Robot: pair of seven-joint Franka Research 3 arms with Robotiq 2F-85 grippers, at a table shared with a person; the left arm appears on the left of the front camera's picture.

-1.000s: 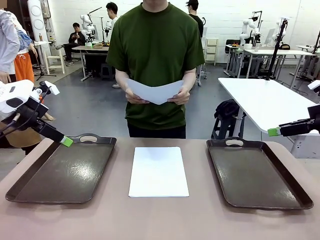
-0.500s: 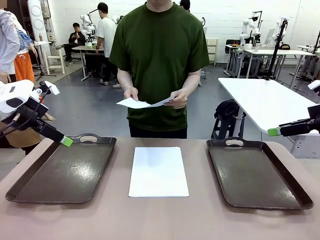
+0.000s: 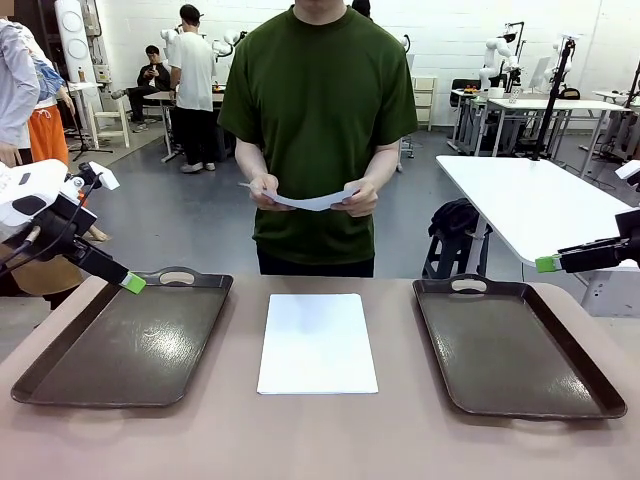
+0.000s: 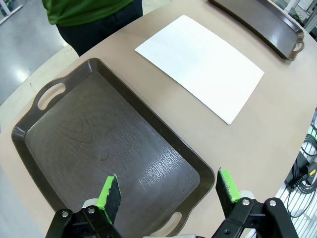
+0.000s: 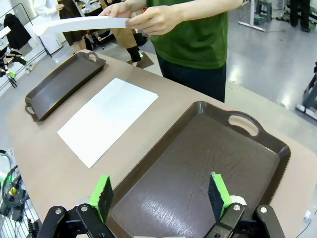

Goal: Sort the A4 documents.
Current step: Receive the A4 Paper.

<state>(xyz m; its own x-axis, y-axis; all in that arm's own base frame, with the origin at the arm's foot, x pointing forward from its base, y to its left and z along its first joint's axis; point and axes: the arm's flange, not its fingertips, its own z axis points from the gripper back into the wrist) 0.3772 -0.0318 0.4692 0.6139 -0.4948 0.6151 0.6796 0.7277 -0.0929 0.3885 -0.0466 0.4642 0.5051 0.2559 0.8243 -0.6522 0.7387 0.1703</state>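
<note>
two blank white a4 documents (one flat, one bowed in hands); all jaws apart.

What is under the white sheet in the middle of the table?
The white sheet lies flat on the brown tabletop. Whether more sheets are beneath it is hidden by the top one.

Your white left arm slants down from the left edge, and its black, green-padded left pincer points inward and downward, jaws spread wide and holding nothing. Your matching black right pincer reaches in almost level from the right edge, jaws likewise wide and empty
</note>
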